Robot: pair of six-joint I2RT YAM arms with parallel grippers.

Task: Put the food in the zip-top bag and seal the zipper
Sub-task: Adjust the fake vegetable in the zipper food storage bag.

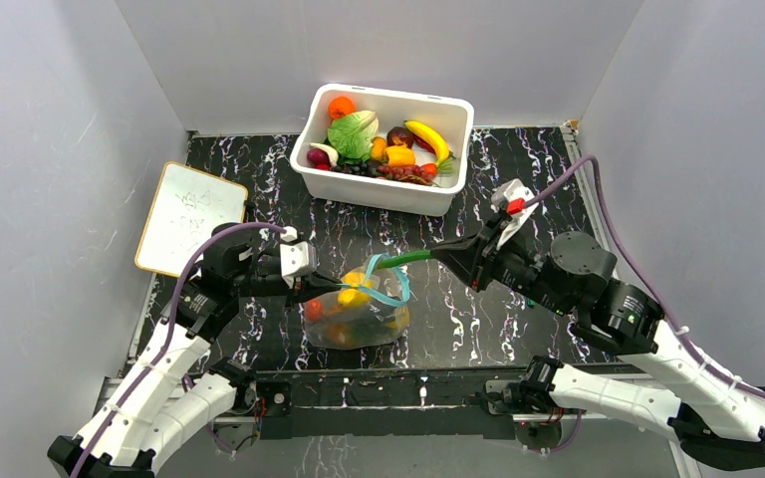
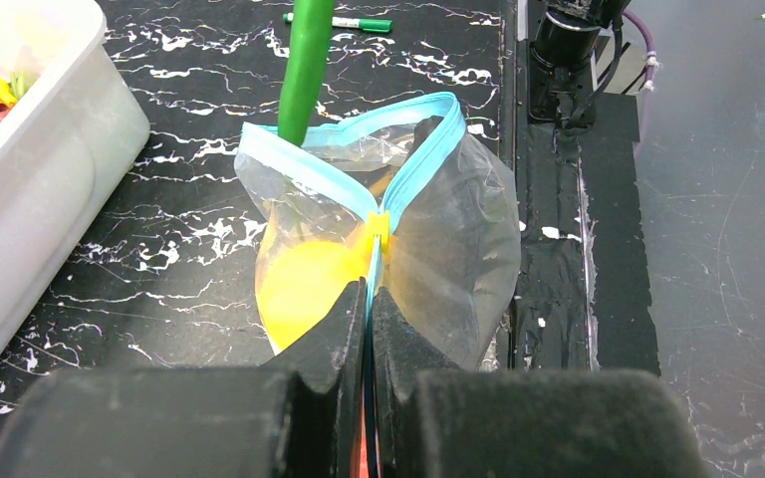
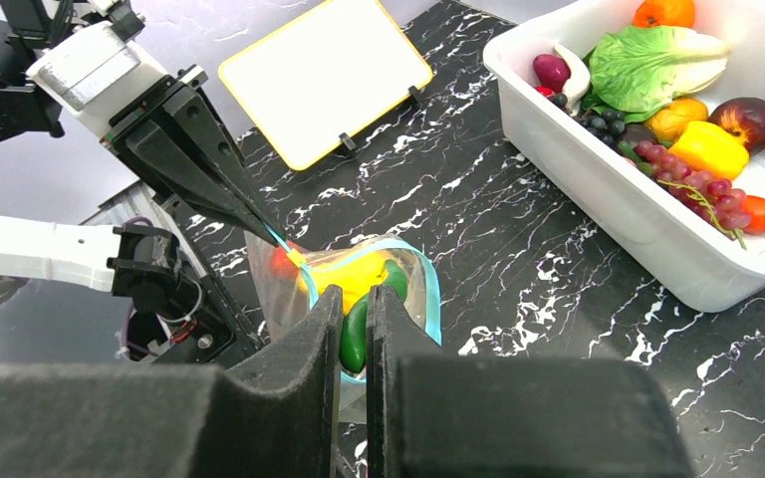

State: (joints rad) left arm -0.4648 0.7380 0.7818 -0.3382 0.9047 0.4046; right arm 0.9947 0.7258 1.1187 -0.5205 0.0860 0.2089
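The clear zip-top bag is held up over the black marbled table with its mouth gaping. Yellow and red food shows through it. My left gripper is shut on the teal zipper at the mouth's near corner, just behind a small yellow slider. My right gripper is shut on a long green toy vegetable, whose far end dips into the bag's mouth. In the top view the right gripper is to the right of the bag and the left gripper to its left.
A white tub at the back holds more toy food: lettuce, banana, grapes, an orange. A small whiteboard lies at the table's left edge. A green marker lies beyond the bag.
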